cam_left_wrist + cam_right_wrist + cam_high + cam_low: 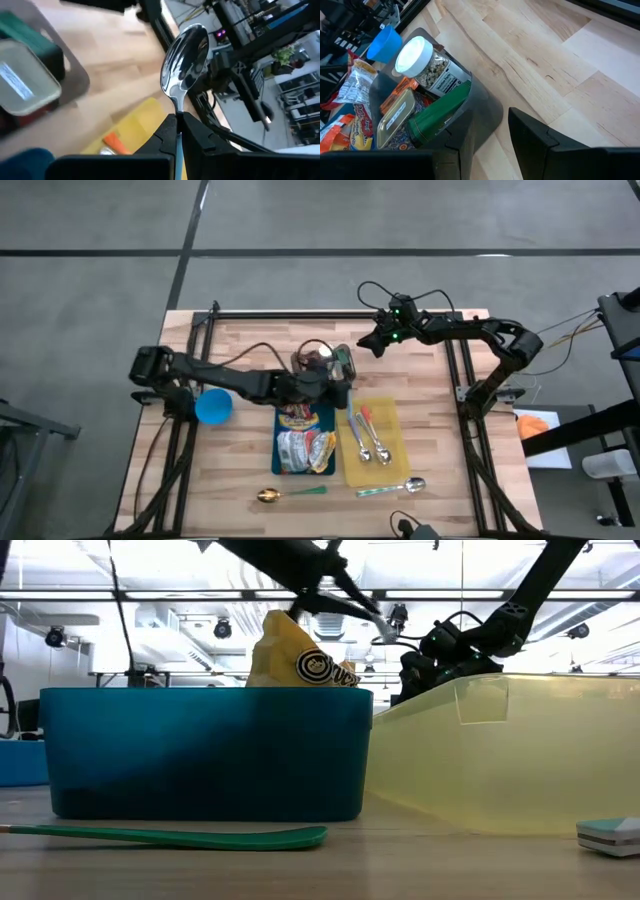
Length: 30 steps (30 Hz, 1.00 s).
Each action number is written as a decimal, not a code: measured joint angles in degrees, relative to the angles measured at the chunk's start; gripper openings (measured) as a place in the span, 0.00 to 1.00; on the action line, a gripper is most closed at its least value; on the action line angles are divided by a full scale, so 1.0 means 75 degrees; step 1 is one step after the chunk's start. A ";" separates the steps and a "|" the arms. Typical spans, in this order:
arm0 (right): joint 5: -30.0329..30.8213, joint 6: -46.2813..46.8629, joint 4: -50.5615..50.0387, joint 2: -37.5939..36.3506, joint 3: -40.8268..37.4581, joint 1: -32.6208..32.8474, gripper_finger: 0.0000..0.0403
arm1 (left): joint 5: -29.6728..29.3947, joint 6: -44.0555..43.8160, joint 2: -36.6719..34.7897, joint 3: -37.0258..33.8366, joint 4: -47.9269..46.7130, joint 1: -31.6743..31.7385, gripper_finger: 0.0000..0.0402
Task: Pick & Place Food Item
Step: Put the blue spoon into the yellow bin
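Two dark arms reach over the wooden table. The left gripper sits near the middle, between the grey tray of food items and the yellow bin. Its fingers are pinched shut on the thin handle of a silver spoon, whose polished bowl stands up past the fingertips — the low view shows that spoon held high above the bins.

The right gripper hangs over the far side of the table, just beside the grey tray, and holds nothing. Its fingers stand partly apart with bare wood showing between them.

In the right wrist view the grey tray holds a jar with a white lid and a printed label too small to read, a green canister lying on its side, a flat tin and an orange packet. A small blue cup stands on the table close to the left arm.

The blue bin holds snack bags; from table height a yellow bag pokes over its rim with a round black-and-white emblem, its lettering not legible. Two more spoons lie in the yellow bin. A gold spoon with a green handle and a silver spoon with a green handle lie on the near edge of the table.
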 joint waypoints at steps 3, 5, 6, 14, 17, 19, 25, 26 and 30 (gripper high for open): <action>0.0000 0.0003 -0.0003 0.0000 0.0000 0.0000 0.29 | 0.0258 -0.0394 0.0461 0.0498 -0.0276 0.0000 0.02; 0.0000 0.0002 0.0000 0.0000 0.0000 0.0000 0.29 | 0.0483 -0.0573 0.0747 0.0797 -0.0658 0.0000 0.02; 0.0000 0.0001 0.0000 0.0000 0.0000 0.0000 0.29 | 0.0623 -0.0690 0.0898 0.0950 -0.0782 0.0000 0.02; 0.0000 0.0003 0.0000 0.0000 0.0000 0.0000 0.29 | 0.1872 -0.1298 0.1773 0.1872 -0.1826 -0.0006 0.02; 0.0000 0.0000 0.0000 0.0000 0.0000 0.0000 0.29 | 0.2172 -0.1563 0.2074 0.2165 -0.2300 -0.0015 0.02; 0.0000 0.0003 -0.0008 0.0000 0.0000 0.0000 0.29 | 0.2404 -0.1778 0.2254 0.2297 -0.2605 -0.0026 0.02; 0.0000 0.0000 -0.0005 0.0000 0.0000 0.0000 0.29 | 0.3210 -0.2846 0.2669 0.2334 -0.3028 -0.0050 0.02; 0.0000 0.0003 0.0000 0.0000 0.0000 0.0000 0.29 | 0.3381 -0.3109 0.2703 0.2318 -0.3133 -0.0043 0.02; 0.0000 0.0003 -0.0002 0.0000 0.0000 0.0000 0.29 | 0.3762 -0.3526 0.2721 0.2134 -0.3214 0.0033 0.02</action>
